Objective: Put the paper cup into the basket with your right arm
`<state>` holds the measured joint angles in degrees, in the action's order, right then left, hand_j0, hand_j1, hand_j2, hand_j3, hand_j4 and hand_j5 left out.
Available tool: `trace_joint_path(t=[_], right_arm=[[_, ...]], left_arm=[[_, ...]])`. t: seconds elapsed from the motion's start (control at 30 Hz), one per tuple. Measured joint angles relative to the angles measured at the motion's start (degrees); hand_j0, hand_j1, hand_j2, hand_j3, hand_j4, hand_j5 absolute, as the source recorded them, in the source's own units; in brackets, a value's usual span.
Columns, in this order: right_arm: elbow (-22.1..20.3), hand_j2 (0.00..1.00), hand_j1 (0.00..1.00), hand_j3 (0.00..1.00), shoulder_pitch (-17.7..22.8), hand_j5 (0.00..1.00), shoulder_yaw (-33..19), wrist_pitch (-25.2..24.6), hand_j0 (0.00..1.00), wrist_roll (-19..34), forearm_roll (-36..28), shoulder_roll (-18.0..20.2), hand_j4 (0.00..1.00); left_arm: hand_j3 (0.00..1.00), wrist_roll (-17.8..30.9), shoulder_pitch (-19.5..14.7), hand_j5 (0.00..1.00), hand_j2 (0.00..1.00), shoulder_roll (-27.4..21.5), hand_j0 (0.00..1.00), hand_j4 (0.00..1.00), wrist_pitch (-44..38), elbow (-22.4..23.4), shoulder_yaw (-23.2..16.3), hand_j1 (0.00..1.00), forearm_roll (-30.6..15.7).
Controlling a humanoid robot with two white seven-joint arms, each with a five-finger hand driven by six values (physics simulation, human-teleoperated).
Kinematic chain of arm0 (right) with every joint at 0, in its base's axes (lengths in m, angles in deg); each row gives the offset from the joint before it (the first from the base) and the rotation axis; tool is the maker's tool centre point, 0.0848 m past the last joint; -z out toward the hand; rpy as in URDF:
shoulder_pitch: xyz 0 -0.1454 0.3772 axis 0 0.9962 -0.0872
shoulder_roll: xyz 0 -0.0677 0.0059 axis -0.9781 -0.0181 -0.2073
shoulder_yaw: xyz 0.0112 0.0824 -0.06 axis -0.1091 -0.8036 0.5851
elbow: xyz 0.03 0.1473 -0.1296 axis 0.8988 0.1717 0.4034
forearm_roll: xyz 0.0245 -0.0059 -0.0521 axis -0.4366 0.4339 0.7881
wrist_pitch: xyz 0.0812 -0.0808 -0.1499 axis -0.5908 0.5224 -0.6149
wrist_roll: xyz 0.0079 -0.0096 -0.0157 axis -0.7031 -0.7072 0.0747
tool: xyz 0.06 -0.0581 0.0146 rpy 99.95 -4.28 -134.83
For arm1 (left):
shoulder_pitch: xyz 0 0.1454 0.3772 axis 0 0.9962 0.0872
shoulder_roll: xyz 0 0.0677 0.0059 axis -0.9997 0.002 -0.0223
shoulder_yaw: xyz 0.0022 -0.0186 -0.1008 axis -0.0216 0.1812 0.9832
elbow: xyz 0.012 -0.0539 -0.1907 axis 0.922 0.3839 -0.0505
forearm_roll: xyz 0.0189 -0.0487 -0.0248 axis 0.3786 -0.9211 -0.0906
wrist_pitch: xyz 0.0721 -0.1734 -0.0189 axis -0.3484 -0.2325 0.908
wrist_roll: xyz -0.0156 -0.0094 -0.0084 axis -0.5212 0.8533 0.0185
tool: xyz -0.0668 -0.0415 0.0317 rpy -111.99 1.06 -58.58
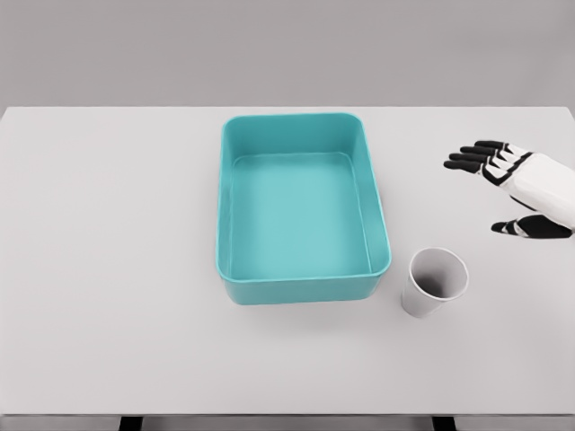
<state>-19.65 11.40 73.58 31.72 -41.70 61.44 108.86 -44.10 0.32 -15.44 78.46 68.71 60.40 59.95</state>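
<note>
- Right hand comes in from the right edge of the head view, its fingers spread and holding nothing, with the black fingertips pointing left toward the middle of the table.
- Its thumb sits lower than the other fingers, apart from them, leaving a wide gap between thumb and fingers.
- Paper cup stands upright on the table, mouth up, below and to the left of the hand and clear of it; nothing touches it.
- Looking down into the cup shows a dark, shadowed inside.
- Just beside the cup, to its left, is the near right corner of the basket; a narrow strip of table shows between the two.
- This basket is a teal rectangular tub with rounded corners and low walls, lying with its long side running away from the robot, near the middle of the table.
- White table carries both things, and its far edge meets a plain grey wall.
</note>
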Motion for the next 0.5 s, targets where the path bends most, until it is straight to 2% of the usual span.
trace_joint_path(t=[0.13, 0.27, 0.4, 0.5], right_arm=[[0.02, 1.00, 1.00, 1.00, 0.35, 1.00, -1.32, 0.02, 1.00, 0.96, -0.17, -1.15, 1.00], [-0.08, 0.99, 0.99, 0.99, -0.62, 0.99, -4.43, 0.02, 0.99, 4.28, -0.46, -2.28, 0.99], [-0.04, 1.00, 1.00, 1.00, 1.23, 1.00, -6.38, 0.04, 1.00, 5.31, -10.49, -5.52, 1.00], [-0.01, 1.00, 1.00, 1.00, 5.09, 1.00, -6.78, 0.05, 1.00, 7.50, -20.12, -6.05, 1.00]], left_arm=[[1.00, 0.00, -0.09, 1.00, 1.00, 0.00, 1.00, 1.00, 0.00, 0.00, 0.00, 1.00, 0.00], [1.00, 0.00, -0.09, 1.00, 1.00, 0.00, 1.00, 1.00, 0.00, 0.00, 0.00, 1.00, 0.00], [1.00, 0.00, -0.09, 1.00, 1.00, 0.00, 1.00, 1.00, -0.01, 0.00, 0.00, 1.00, 0.00], [1.00, 0.00, -0.09, 1.00, 1.00, 0.00, 1.00, 1.00, -0.01, -0.01, 0.00, 1.00, 0.00]])
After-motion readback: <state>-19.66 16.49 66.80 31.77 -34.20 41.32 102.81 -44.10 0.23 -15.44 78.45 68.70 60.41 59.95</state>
